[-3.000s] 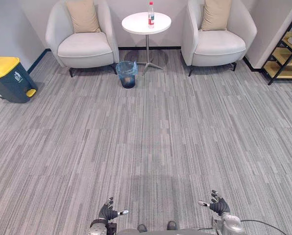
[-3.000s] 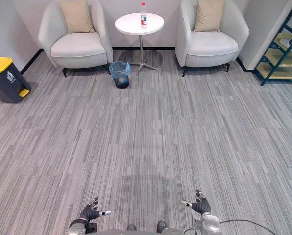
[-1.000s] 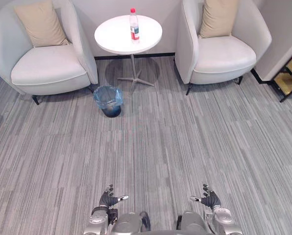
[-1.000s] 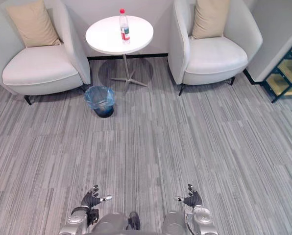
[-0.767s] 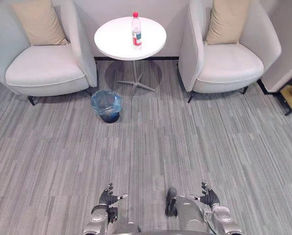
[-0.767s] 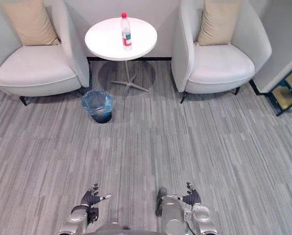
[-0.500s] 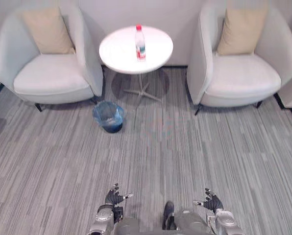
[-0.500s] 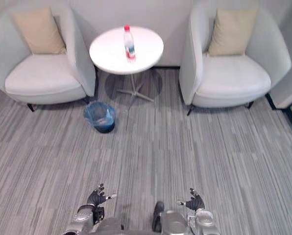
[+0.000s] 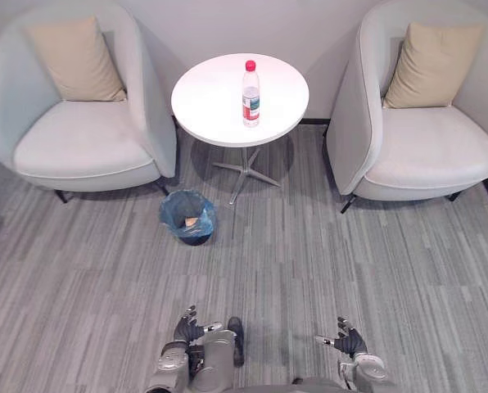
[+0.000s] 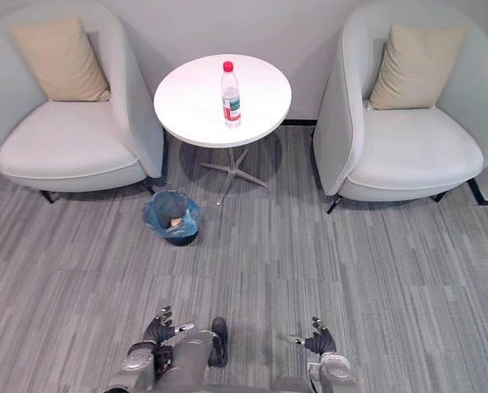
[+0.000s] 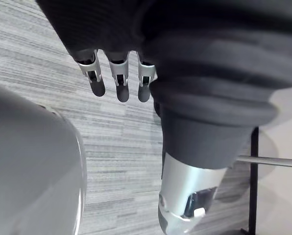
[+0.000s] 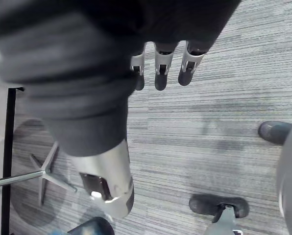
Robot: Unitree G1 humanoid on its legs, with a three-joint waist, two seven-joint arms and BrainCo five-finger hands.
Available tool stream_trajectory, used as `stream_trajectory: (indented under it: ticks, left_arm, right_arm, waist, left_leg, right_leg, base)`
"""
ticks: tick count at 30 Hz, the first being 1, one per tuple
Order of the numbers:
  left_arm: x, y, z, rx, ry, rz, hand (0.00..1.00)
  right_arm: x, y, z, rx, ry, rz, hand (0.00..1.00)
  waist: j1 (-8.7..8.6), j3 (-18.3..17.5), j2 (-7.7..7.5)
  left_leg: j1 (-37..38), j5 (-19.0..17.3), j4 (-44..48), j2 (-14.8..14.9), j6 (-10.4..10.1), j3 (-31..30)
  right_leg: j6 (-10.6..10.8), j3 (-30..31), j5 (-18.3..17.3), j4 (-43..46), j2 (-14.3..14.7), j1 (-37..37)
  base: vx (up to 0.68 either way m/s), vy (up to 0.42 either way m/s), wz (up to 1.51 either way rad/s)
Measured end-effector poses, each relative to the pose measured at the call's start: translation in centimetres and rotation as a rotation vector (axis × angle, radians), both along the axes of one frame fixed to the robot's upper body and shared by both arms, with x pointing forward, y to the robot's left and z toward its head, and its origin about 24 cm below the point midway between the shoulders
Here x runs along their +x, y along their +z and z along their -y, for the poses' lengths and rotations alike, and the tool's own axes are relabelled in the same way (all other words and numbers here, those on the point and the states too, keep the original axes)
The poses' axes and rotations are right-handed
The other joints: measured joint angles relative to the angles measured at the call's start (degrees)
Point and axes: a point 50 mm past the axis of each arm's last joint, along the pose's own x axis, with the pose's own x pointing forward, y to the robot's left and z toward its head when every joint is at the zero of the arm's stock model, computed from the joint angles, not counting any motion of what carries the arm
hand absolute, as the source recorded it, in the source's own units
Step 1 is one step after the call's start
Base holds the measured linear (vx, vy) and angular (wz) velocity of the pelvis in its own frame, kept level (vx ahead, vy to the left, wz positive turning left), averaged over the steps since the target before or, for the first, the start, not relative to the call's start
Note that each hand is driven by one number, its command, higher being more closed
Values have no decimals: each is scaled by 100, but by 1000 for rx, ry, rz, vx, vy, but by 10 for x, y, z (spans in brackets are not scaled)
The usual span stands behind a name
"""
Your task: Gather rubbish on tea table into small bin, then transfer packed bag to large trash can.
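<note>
Two pale armchairs are seen, one at the upper left [image 9: 80, 139] and one at the upper right [image 9: 428, 147], with the round white desk [image 9: 211, 106] set between them at top centre. The gap between them is narrow, so an armchair's side could be clipped by an arm if the desk is approached off-centre.

The desk is carried on a single thin stem with splayed feet. It is judged liable to rock or be shoved if it is leaned on or bumped during a reach.

The small bin [image 9: 172, 203], lined with a blue bag, is placed on the carpet just below and left of the desk, near the left armchair. A tan scrap [image 9: 193, 221] is seen inside it. Being light and low, it could be kicked over or pushed under the armchair if the route passes too far left.

The rubbish to be gathered, a clear bottle [image 9: 250, 94] with a red cap, is found upright near the middle of the desk. It is tall and narrow, so it could be toppled and rolled off by a grazing touch.

The left hand [image 9: 185, 327] and right hand [image 9: 347, 338] are held low at the bottom edge, fingers straight and spread, with nothing carried. Both are well apart from the bottle.
</note>
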Motion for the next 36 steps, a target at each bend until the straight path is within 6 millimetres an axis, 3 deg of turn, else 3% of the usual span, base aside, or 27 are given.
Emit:
stream_trajectory:
  ticks: [1,2,3,4,7,8,9,10,12,14,16,17,18,19,20,23,25,26,27,28,31,33,36]
  left_arm:
    - [-4,-1,-2,10,-13,-11,0]
    - [-5,-2,-1,9,-18,-15,0]
    - [-3,-1,-1,10,-18,-11,0]
    - [-1,0,-1,9,-19,-4,0]
    - [8,3,3,0,-20,19,0]
    - [8,3,4,-3,-19,19,0]
    - [7,3,2,2,-18,18,0]
    - [4,0,5,-5,-14,2,0]
    - [1,-2,10,-20,-14,-10,0]
    - [1,-4,18,-40,-16,-18,0]
    - [2,-4,23,-60,-6,-15,0]
    - [0,-4,27,-77,10,-17,0]
    - [0,-5,31,-90,14,-18,0]
    - [2,-4,31,-93,15,-7,0]
    - [3,-3,31,-93,13,-2,0]
    - [4,-2,29,-91,16,4,0]
    - [4,-2,29,-91,14,3,0]
    - [2,-3,31,-97,15,-2,0]
    - [2,-4,30,-93,15,-6,0]
    - [2,-3,23,-74,18,-6,0]
    - [-1,-4,10,-40,20,-21,0]
    - [-2,-4,7,-32,20,-21,0]
    - [-8,-6,9,-35,18,-39,0]
  right_arm:
    - [-2,-1,-3,8,8,-7,0]
    - [-1,-1,-3,8,11,-1,0]
    - [4,1,-4,2,24,11,0]
    - [9,3,-3,-6,35,25,0]
    - [18,7,-2,-11,39,54,0]
    - [20,8,-1,-14,42,60,0]
    - [19,8,-2,-14,49,55,0]
    - [20,9,2,-24,49,57,0]
    - [25,11,6,-38,53,70,0]
    - [26,11,9,-44,52,60,0]
    - [17,6,9,-32,28,28,0]
    - [12,4,8,-29,26,18,0]
    - [10,4,8,-22,14,14,0]
    - [7,3,10,-20,5,7,0]
    - [4,2,11,-20,-3,2,0]
    - [12,4,10,-11,-12,22,0]
    - [10,4,11,-13,-16,19,0]
    - [8,4,13,-19,-17,14,0]
    - [3,1,9,-9,-17,-5,0]
    - [2,0,5,-2,-9,-7,0]
    - [3,-1,0,10,-6,-6,0]
    - [1,-1,-1,8,0,-11,0]
    - [4,0,-1,1,17,-4,0]
  waist:
    - [-67,6,14]
    - [-129,43,80]
    - [-194,22,40]
    - [-240,62,137]
    - [-256,124,232]
    - [-300,134,250]
    - [-319,101,184]
    - [-378,114,283]
    - [-342,82,356]
    - [-424,82,448]
    - [-473,97,466]
    - [-449,111,472]
    - [-359,124,480]
    - [-343,124,470]
    - [-222,145,437]
    - [-208,132,478]
    - [-211,127,490]
    - [-208,98,602]
    - [-191,127,612]
    - [-177,113,445]
    - [-116,105,190]
    - [-46,87,136]
    - [-103,59,168]
  left_leg:
    - [402,-86,-121,-28,64,-30]
    - [641,-104,-237,-41,78,-80]
    - [865,-104,-378,-29,79,-161]
    - [1060,-103,-526,41,78,-250]
    - [1400,-116,-655,223,53,-389]
    - [1508,-167,-669,295,-38,-486]
    - [1659,-268,-691,295,-245,-582]
    - [1835,-426,-710,401,-489,-746]
    - [1830,-330,-710,576,-645,-789]
    - [1694,-237,-401,697,-797,-986]
    - [1207,-80,825,861,-1058,-1126]
    - [744,62,1997,1050,-1242,-1085]
    - [409,-42,2782,1225,-1088,-837]
    - [245,-104,2963,1285,-984,-697]
    - [-6,-199,2937,1281,-828,-492]
    - [-535,-256,1748,1056,-732,-263]
    - [-503,57,452,822,-868,-285]
    - [-435,706,-122,805,-828,-330]
    - [-292,991,-152,770,-528,-283]
    - [-192,963,-298,620,-494,-231]
    - [9,890,-488,429,-370,2]
    - [196,789,-581,297,-271,88]
    - [572,585,-871,77,-209,171]
  right_leg:
    - [-115,-70,-127,641,-16,-207]
    - [-262,-202,-252,815,2,-378]
    - [-417,-390,-339,778,53,-583]
    - [-533,-615,-403,462,167,-863]
    - [-582,-630,-323,-919,495,-1329]
    - [-639,-576,-76,-1551,623,-1369]
    - [-648,-429,588,-2373,713,-1356]
    - [-860,-438,1355,-2356,797,-1279]
    - [-982,-482,1147,-2233,881,-1306]
    - [-1066,-722,928,-2288,954,-1137]
    - [-1094,-946,863,-2724,1055,-604]
    - [-1112,-1064,864,-3103,1122,-163]
    - [-1125,-1108,868,-3377,1184,245]
    - [-1127,-1125,869,-3495,1205,397]
    - [-1126,-1121,869,-3648,1196,596]
    - [-1045,-1031,835,-3750,1056,724]
    - [-856,-946,748,-3729,922,807]
    - [-731,-905,667,-3696,974,837]
    - [-621,-788,590,-3678,938,908]
    - [-529,-728,534,-3705,803,912]
    - [-475,-574,518,-3794,601,982]
    - [-337,-469,377,-3631,452,1011]
    - [-185,-369,99,-2392,116,620]
  base:
    - [582,107,29]
    - [491,36,29]
    - [452,-2,39]
    - [523,-27,38]
    - [390,-73,36]
    - [436,-147,55]
    - [554,-205,64]
    - [553,-201,45]
    - [389,-170,11]
    - [402,-250,44]
    - [315,-191,63]
    - [257,-136,46]
    - [243,-122,40]
    - [232,-95,16]
    - [187,-48,-2]
    - [206,58,-14]
    - [213,140,-15]
    - [182,139,-13]
    - [247,186,-18]
    - [201,145,-15]
    - [207,109,-22]
    - [125,66,-24]
    - [123,89,-14]
